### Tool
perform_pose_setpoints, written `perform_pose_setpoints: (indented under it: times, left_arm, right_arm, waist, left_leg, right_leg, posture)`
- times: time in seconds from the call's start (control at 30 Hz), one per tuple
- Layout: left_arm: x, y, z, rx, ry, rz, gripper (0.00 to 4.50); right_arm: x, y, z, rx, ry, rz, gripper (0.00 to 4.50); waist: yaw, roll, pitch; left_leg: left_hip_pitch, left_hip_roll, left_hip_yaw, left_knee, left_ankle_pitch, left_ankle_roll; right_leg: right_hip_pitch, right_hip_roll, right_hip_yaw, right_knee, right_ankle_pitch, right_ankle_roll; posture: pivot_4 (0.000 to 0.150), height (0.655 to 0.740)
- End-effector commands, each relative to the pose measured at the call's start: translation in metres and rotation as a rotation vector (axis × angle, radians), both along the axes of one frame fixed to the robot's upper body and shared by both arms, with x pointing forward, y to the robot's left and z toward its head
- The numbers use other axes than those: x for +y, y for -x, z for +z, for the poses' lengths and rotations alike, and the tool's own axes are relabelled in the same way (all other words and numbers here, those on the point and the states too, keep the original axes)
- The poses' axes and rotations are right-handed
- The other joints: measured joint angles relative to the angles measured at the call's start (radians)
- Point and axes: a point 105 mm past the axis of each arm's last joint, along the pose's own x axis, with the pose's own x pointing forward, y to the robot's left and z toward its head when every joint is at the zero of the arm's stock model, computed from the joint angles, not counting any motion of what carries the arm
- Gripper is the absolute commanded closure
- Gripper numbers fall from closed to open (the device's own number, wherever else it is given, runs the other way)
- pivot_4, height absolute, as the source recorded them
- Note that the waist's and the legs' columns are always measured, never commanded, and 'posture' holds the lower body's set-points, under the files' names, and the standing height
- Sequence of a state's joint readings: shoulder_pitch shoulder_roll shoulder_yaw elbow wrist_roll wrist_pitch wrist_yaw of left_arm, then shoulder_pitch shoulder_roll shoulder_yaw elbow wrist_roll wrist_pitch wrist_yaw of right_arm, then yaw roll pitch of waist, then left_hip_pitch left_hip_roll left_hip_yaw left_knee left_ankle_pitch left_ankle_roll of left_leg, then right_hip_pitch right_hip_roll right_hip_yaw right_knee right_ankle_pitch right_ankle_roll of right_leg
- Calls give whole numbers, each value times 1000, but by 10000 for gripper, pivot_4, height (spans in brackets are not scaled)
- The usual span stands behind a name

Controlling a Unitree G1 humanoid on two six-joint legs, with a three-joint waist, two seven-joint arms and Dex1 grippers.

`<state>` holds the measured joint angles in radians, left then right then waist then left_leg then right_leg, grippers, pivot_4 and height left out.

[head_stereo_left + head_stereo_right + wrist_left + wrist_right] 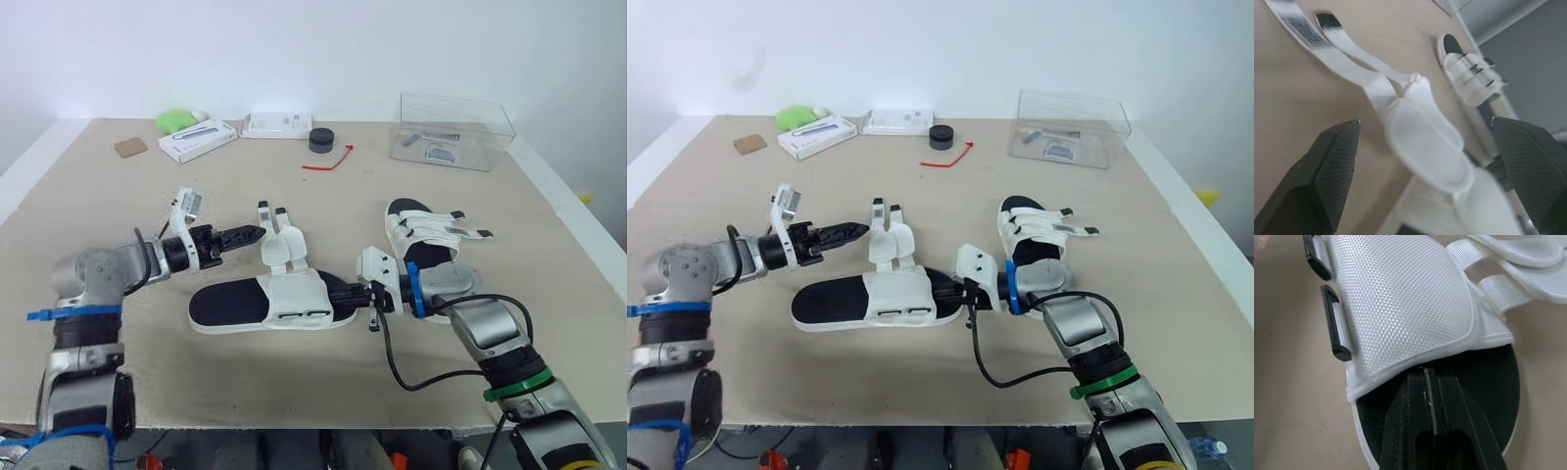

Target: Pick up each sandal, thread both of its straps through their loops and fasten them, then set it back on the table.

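Unfastened sandal (265,302) lying at middle of counter (98,196); fastened sandal (426,240) sitting right of it, slightly behind; box (453,132) standing at far-right corner.

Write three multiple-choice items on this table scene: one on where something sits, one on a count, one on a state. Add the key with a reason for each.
1. Where is the clear plastic box?
A. At the far right of the table
B. At the near left edge
C. Between the two sandals

2. How many sandals lie on the table?
A. One
B. Two
C. Four

3. The straps of the near sandal are:
A. Threaded and fastened
B. Loose and unthreaded
C. Held by a person

Key: 1 A, it stands at the back on the right. 2 B, the near sandal and the far sandal. 3 B, they lie spread on the table, out of the black loops.
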<state>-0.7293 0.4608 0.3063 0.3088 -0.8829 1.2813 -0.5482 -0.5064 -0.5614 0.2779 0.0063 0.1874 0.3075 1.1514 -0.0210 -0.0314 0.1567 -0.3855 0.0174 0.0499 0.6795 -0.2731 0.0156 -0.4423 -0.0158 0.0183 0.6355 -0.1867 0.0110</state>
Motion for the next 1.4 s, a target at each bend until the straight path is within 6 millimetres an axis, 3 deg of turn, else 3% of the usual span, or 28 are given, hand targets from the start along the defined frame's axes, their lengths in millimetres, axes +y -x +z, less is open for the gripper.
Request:
perform_pose_setpoints:
  times: [0.03,0.5,0.67,1.07,1.17,1.3,1.4]
  left_arm:
    - [-1,-4,-1,101,72,7,762]
    - [-17,-36,-9,165,139,65,762]
    - [-20,-54,-3,139,182,107,762]
    - [-36,-55,0,141,213,32,762]
    - [-34,-57,0,132,210,45,8175]
    - [-24,-63,-4,122,185,105,28412]
    - [-21,-65,-4,109,179,121,41215]
  right_arm:
    - [0,-2,10,-47,-6,4,44367]
    - [-1,-2,13,-56,1,3,44367]
    - [-2,-2,13,-61,7,5,44367]
    - [-2,1,9,-60,16,6,44367]
    - [-2,1,9,-59,18,9,45000]
    - [-1,1,9,-59,20,13,45000]
    - [-2,0,9,-61,23,16,45000]
  waist:
    - [-2,0,0]
    - [0,-1,0]
    - [-1,-1,0]
    - [-1,-2,1]
    - [-1,-2,1]
    - [-2,-2,1]
    - [-2,-2,1]
  left_leg:
    - [0,0,0,0,0,0]
    - [0,-4,-1,0,3,-4]
    - [0,-4,-2,0,3,-4]
    - [-1,-5,-2,0,2,-4]
    - [-1,-5,-2,0,2,-4]
    - [-1,-5,-2,0,2,-4]
    - [-1,-5,-2,0,2,-4]
  right_leg:
    - [0,0,0,0,0,0]
    - [0,-4,0,3,0,1]
    - [0,-4,-1,3,0,1]
    - [0,-5,-1,3,0,2]
    - [0,-5,-1,3,0,2]
    - [0,-4,-1,3,0,2]
    - [0,-5,-1,3,0,2]
  posture:
    - [1500,7400]
    - [1500,7400]
    - [1500,7400]
    - [1500,7400]
    - [1500,7400]
    - [1500,7400]
    - [1500,7400]
